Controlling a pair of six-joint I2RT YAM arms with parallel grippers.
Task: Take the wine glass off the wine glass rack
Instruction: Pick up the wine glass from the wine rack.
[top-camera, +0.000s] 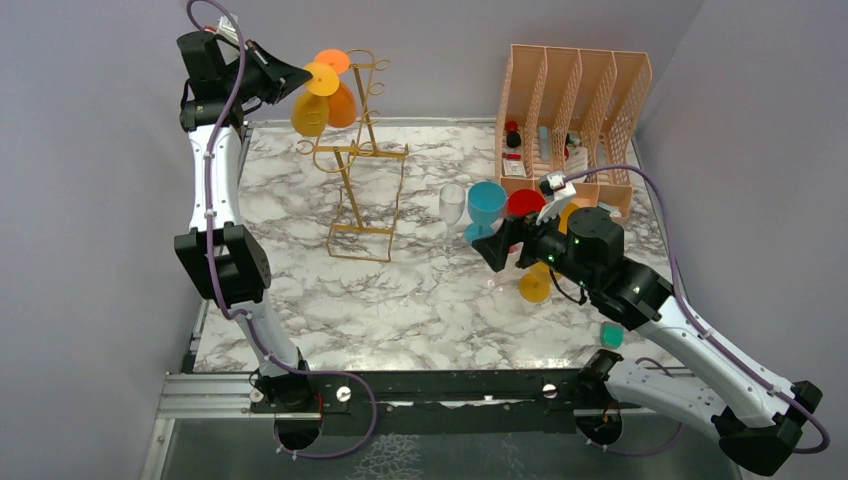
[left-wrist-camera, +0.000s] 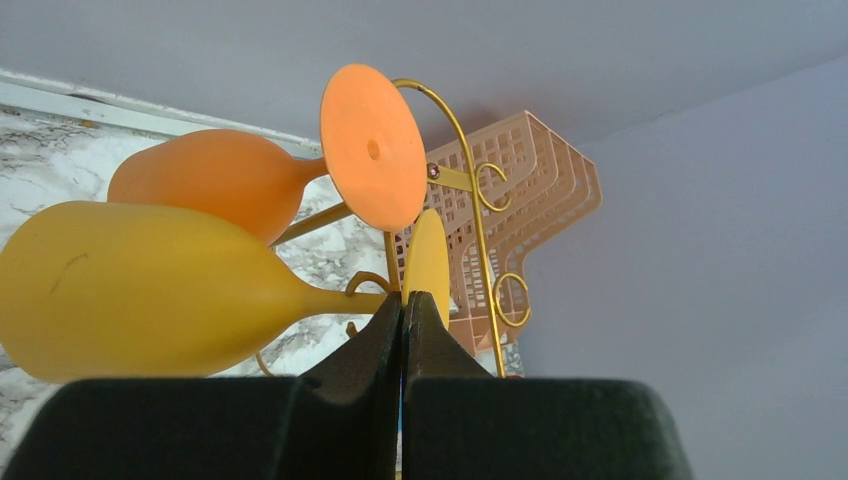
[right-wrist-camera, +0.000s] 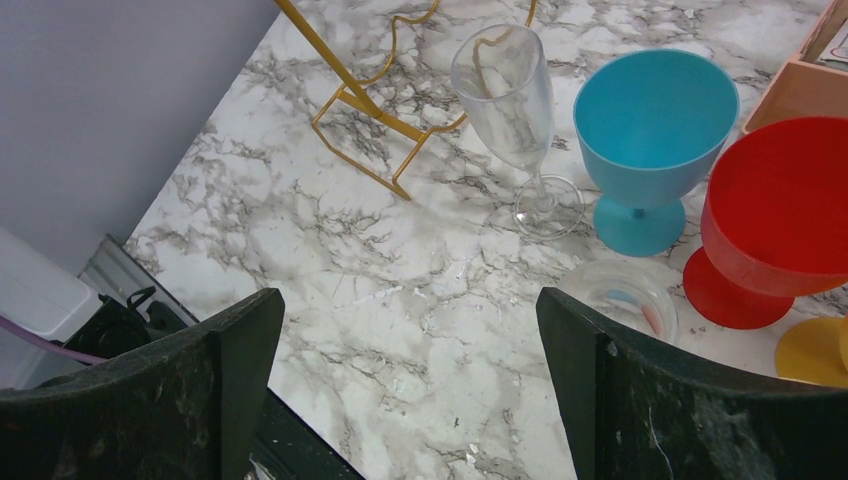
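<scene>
Small items (top-camera: 514, 150) in peach plastic lattice organiser (top-camera: 580, 75) too small to identify; red plastic goblet (right-wrist-camera: 780, 200) cut by right edge; yellow plastic wine glass (left-wrist-camera: 130, 290) bowl clipped left.

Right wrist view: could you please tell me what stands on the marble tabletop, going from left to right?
gold wine glass rack → clear champagne flute → blue goblet → red goblet
</scene>
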